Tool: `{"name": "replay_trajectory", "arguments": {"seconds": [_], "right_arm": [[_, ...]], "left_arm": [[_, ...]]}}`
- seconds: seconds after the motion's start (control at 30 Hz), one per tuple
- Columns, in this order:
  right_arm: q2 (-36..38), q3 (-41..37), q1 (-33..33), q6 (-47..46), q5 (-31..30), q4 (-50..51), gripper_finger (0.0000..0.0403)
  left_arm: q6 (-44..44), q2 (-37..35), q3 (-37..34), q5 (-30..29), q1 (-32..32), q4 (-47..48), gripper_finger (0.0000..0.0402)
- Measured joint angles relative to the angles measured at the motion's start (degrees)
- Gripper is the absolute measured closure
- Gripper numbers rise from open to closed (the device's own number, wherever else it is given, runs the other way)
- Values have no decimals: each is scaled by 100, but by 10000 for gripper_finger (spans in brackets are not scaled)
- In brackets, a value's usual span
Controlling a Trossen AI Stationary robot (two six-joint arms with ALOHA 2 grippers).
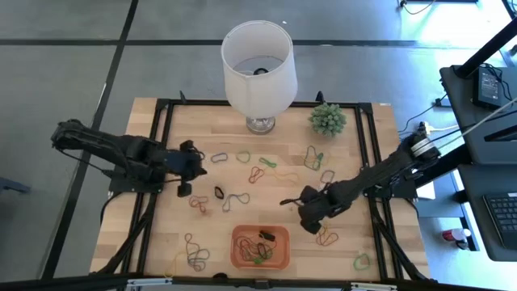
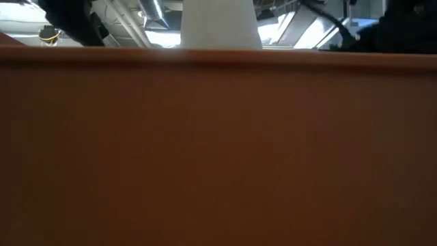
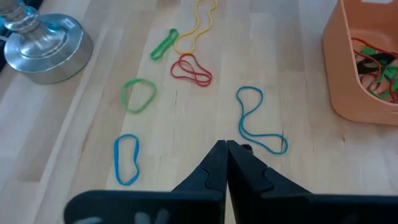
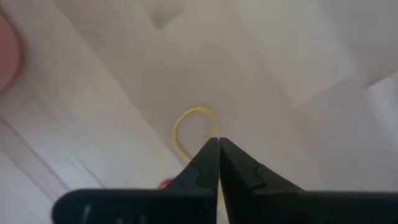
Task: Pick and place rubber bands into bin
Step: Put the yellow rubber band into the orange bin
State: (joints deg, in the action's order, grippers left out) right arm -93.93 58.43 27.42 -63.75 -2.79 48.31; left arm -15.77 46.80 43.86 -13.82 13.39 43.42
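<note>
- Near the table's near-right, the right gripper (image 4: 217, 142) is still moving low over the wood with its tips nearly shut above a yellow band (image 4: 186, 127); whether the loop is actually pinched, cannot tell. The tips may close beside it, in which case a lift would come up empty.
- If it is caught, only a sliver of band can be between the tips, so it could spring free on the carry left to the bin (image 1: 239, 252).
- The bin sits at the near edge, centre, with a few bands (image 1: 262, 246) already inside; a drop that lands on the rim would let the band bounce back onto the table (image 1: 339, 174).
- Many rubber bands (image 1: 242, 156) remain scattered mid-table and near-left.
- The left gripper (image 3: 225, 146) is fully closed and empty, hovering left of centre by a blue band (image 3: 258, 121).
- Reaching the far bands risks knocking the lamp (image 1: 258, 69) or small plant (image 1: 327, 119).
</note>
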Motion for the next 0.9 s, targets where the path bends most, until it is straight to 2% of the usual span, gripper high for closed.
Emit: {"name": "replay_trajectory", "arguments": {"seconds": [0.23, 0.47, 0.6, 0.77, 0.9], "right_arm": [[-497, -57, 63, -542, 167, -197, 338], [-803, -57, 54, -690, 251, -365, 316], [-972, -31, 54, -700, 249, -392, 333], [-1037, -21, 59, -1098, 245, -468, 394], [-919, 214, 120, -1402, 132, -25, 397]], "left_arm": [[-17, -498, -204, 107, 0, -1, 400], [-13, -489, -206, 175, 0, -46, 399], [-12, -485, -206, 192, 0, -46, 398], [-13, -481, -206, 192, 0, -44, 398], [-9, -481, -206, 241, 0, -40, 398]]}}
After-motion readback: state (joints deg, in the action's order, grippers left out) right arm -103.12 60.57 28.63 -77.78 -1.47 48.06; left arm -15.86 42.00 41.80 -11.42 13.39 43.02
